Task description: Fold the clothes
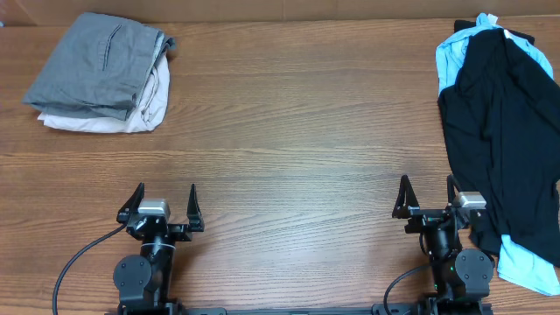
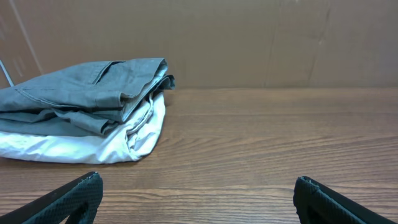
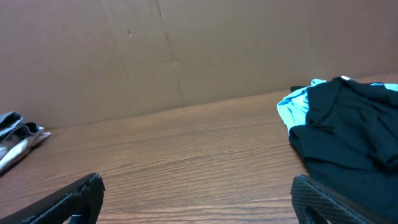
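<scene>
Right tool (image 1: 427, 182) beside black garment (image 1: 503, 131), loose pile (image 1: 101, 74)

No legible text, labels or numbers anywhere on clothes, table or backdrop

Middle: bare table (image 1: 289, 131), open between both sides
Far left: folded stack (image 1: 101, 74) blocks the corner
Right edge: loose dark pile (image 1: 503, 131), reaching just beside right gripper (image 1: 427, 191)
Back: cardboard wall (image 2: 249, 37) closes it
</scene>
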